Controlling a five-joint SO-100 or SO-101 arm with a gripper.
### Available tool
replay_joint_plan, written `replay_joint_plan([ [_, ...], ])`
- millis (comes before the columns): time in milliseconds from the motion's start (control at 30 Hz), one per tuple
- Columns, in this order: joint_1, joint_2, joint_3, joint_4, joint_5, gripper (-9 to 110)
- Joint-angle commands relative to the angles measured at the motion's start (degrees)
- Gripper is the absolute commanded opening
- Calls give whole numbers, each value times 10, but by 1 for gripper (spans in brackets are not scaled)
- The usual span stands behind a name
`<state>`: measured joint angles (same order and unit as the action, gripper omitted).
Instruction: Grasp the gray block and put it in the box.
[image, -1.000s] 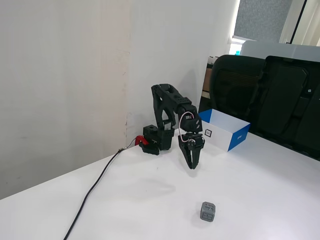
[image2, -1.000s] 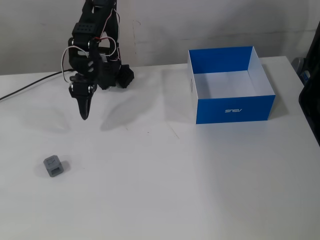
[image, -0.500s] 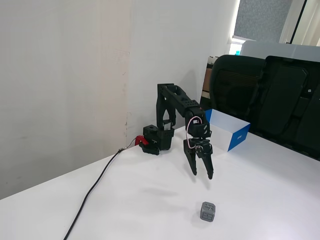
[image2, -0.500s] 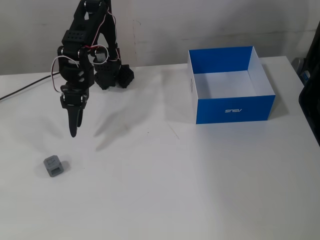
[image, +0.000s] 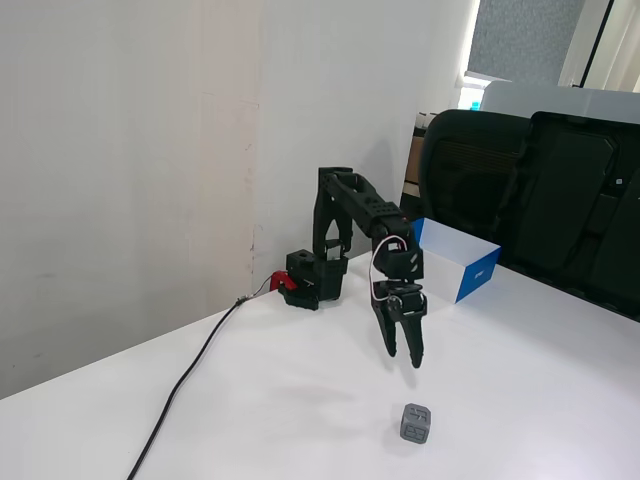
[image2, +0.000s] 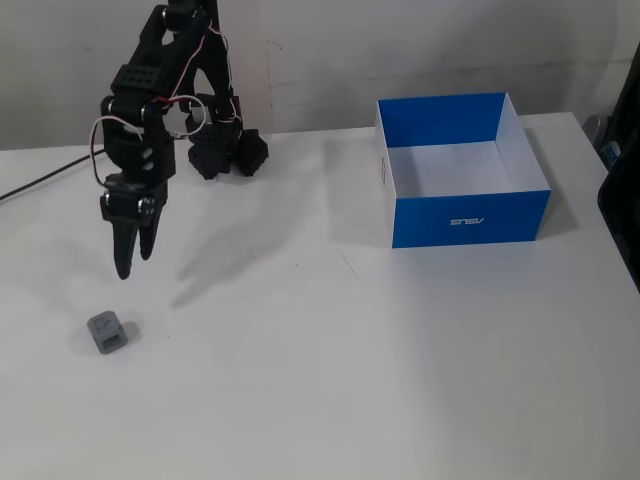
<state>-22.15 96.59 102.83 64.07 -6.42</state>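
The tool hangs above the bench, its fingertips pointing down and parted by a narrow gap. It holds nothing. The gray block sits alone on the bench at the near left of the view from above, just nearer the camera than the fingertips and a little to their left. The box stands well apart at the far right, open and empty.

The step in hand is the reach to the block. To do it well, the tool probably needs to spread wider before it drops, since the present gap looks tighter than the block. In the side view the fingertips hang well above the gray block, so centre first, then lower straight down. The block sits turned on the bench, so squaring the jaws to two opposite flat faces should keep it from twisting out.
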Motion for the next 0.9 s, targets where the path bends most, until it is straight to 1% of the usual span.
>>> replay_joint_plan([
  [0, -7, -25, -98, 30, 46, 21],
  [133, -8, -39, -129, 48, 112, 22],
  [367, 1, -21, -141, 55, 174, 19],
  [500, -4, -40, -185, 85, 208, 17],
  [567, -7, -48, -203, 86, 214, 17],
  [867, -25, -215, -433, 201, 237, 17],
])
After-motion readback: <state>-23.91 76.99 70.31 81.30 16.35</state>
